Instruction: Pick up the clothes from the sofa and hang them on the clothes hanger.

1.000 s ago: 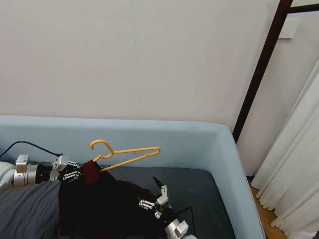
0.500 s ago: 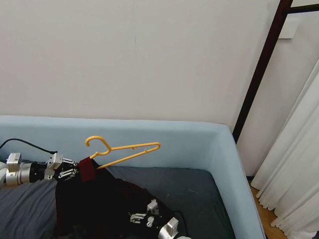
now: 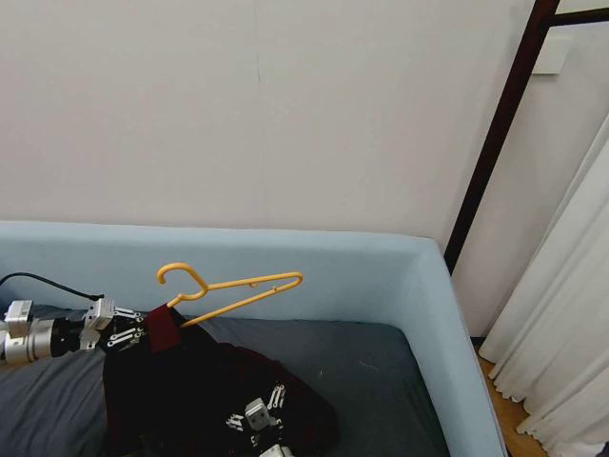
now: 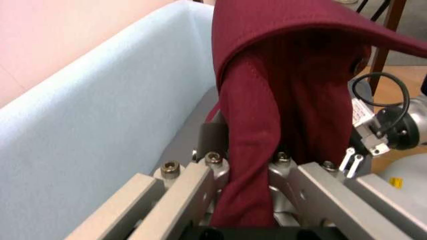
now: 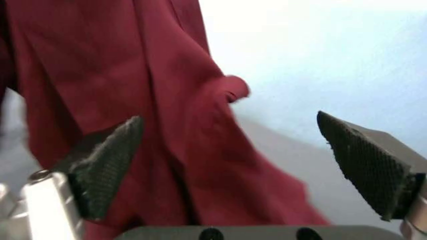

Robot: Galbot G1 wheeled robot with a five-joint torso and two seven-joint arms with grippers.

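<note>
Garment (image 3: 205,386), dark red, lifted by its top edge above the grey seat of the pale blue sofa (image 3: 381,276), lower folds pooled on the cushion. Orange hanger (image 3: 238,288) tucked into the top of the cloth, hook and one arm bare, tilted up against the backrest. Left pincer (image 3: 141,330) at the seat's left side, clamped on the cloth just below the hook, with a fold pinched between its fingers in the left wrist view. Right pincer (image 3: 257,411) low at the front by the garment's lower edge, pads (image 5: 107,155) spread wide, gripping nothing.
</note>
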